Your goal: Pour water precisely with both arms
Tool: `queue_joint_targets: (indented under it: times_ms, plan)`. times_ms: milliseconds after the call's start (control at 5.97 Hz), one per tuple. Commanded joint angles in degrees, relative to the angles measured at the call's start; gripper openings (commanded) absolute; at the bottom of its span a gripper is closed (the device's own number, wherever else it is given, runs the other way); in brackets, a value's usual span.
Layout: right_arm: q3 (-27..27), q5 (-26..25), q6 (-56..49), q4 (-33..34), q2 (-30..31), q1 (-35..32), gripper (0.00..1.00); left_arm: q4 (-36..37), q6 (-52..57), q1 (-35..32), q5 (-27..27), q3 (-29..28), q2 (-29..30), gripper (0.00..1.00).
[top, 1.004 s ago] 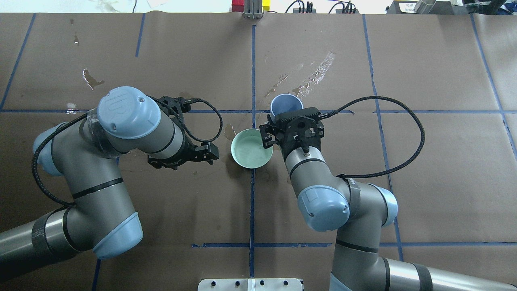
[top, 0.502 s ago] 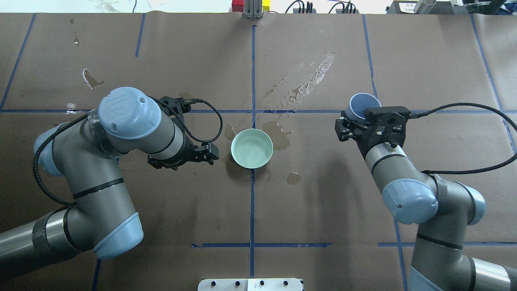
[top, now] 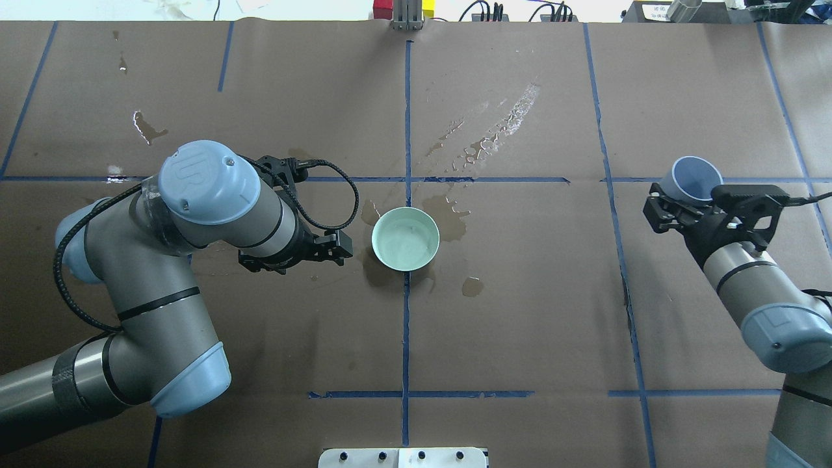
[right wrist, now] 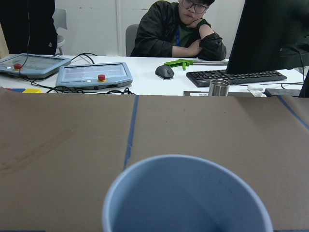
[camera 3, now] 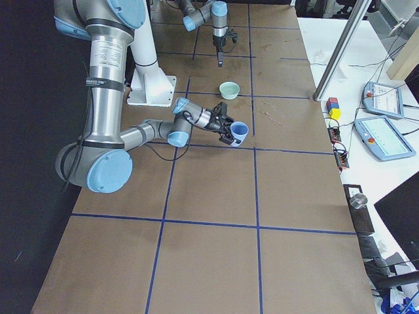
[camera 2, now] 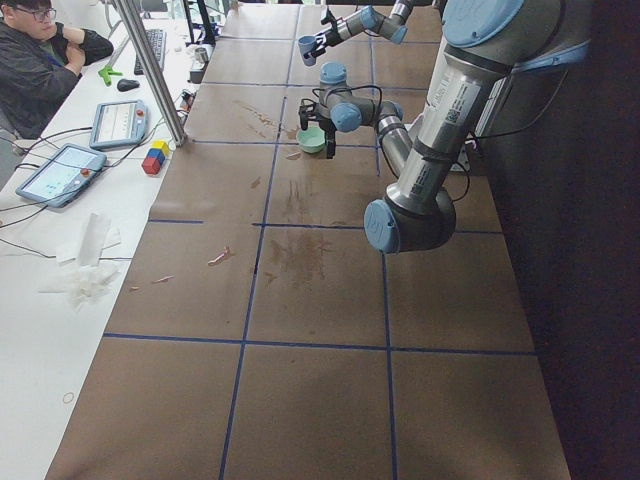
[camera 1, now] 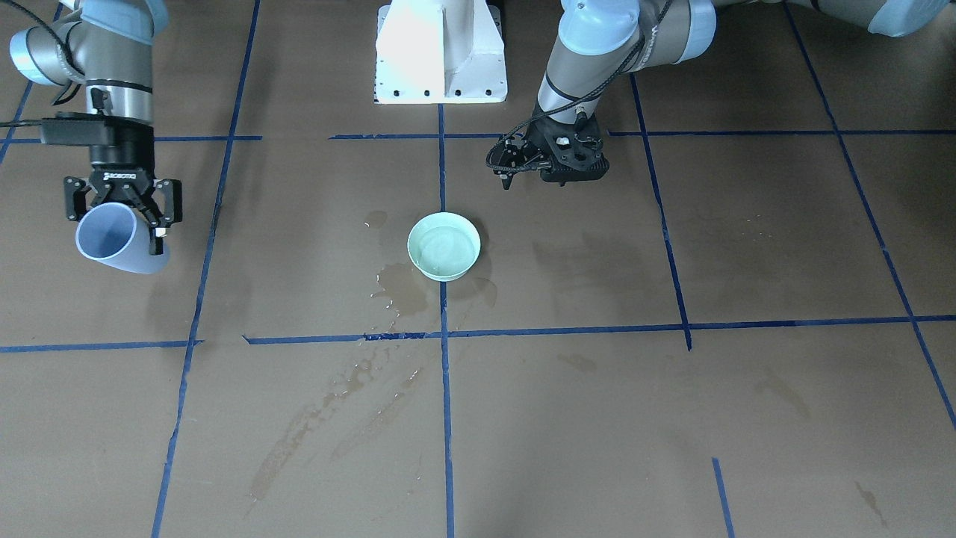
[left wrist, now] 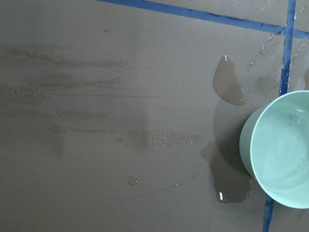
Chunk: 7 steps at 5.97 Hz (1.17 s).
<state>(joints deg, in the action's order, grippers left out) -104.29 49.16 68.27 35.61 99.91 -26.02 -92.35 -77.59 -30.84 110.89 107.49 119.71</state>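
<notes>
**Cup being carried far right, water in the bowl**

Right gripper (camera 1: 122, 218) is pinching a pale blue cup (camera 1: 113, 246) by its wall. The cup is tilted with its mouth up and toward the right. It is well apart from the mint-green bowl (top: 374, 242), out past the right-hand blue tape line (top: 617, 247). The right wrist view looks straight into the cup; can't tell if anything is left inside.

Water (top: 408, 243): a shallow layer in the bowl, which sits on the centre tape line. There are wet patches (top: 450, 218) on the brown paper (top: 520, 338) right around the bowl, and a droplet streak further out.

Left gripper (top: 339, 247) is just beside the bowl on its left, not touching. Its fingers are spread wide.

Writing: "ROBOTIQ" in white on the right gripper body (front view). "UR" is embossed on the left arm's (top: 156, 292) blue joint cap (top: 208, 181). Nothing else is legible.
</notes>
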Motion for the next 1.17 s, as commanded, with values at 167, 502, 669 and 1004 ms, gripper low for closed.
queue_joint_targets:
  times_ms: [167, 502, 669, 1004]
  plan:
    - [13.1, -1.8, -0.6, -13.0, 0.7, -2.4, 0.0, 0.0, 0.0, 0.1, 0.0, 0.0, 0.0, 1.0]
    - [19.8, -1.8, -1.8, -20.3, 1.3, -3.7, 0.0, 0.1, 0.0, 0.2, -0.1, -0.1, 0.0, 1.0]
    - [19.8, -1.8, -1.7, -20.4, 1.4, -3.6, 0.01, 0.0, 0.0, 0.3, -0.1, -0.2, 0.0, 1.0]
    - [19.5, -2.2, -1.6, -20.4, 1.1, -3.3, 0.02, -0.8, 0.0, 0.3, -0.1, -0.8, -0.1, 1.0]
